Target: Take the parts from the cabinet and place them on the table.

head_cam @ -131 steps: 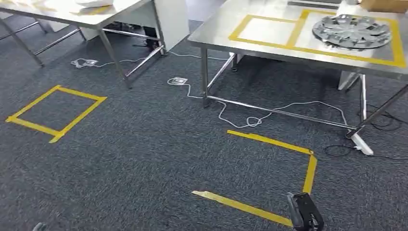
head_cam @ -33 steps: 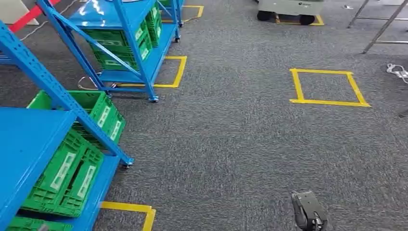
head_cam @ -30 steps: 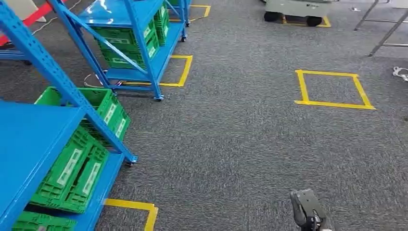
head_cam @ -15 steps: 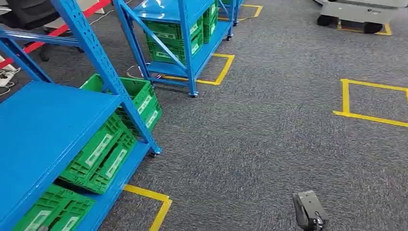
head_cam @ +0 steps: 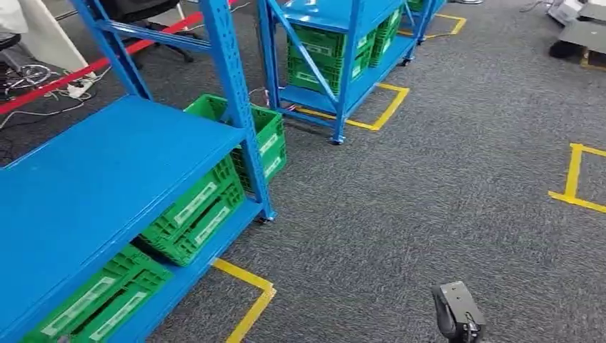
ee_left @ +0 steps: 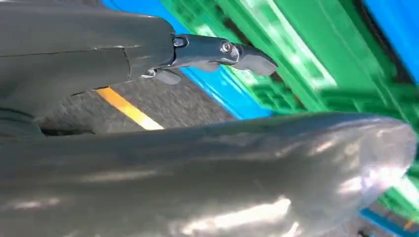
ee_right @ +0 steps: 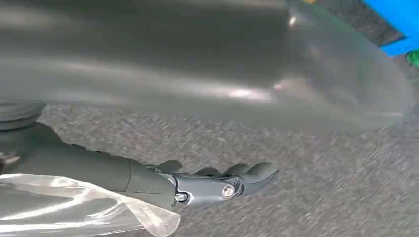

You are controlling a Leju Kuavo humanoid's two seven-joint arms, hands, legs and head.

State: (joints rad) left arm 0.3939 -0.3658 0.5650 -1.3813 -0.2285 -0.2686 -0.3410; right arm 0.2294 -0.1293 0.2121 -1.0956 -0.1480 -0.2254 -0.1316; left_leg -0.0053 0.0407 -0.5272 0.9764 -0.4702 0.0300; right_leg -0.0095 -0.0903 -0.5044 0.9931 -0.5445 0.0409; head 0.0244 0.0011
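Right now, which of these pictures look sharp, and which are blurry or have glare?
Head view: fairly sharp, evenly lit, soft sheen on the blue shelf. Left wrist view: green crates smeared by blur, bright glare on the large grey shape up close. Right wrist view: carpet streaked, right hand fairly sharp.

No text, brand or number can be read anywhere. The green plastic crates [head_cam: 207,207] on the blue metal shelving rack [head_cam: 107,179] carry pale rectangular labels [head_cam: 194,204] on their sides, but any printing on them is too small and blurred to make out.
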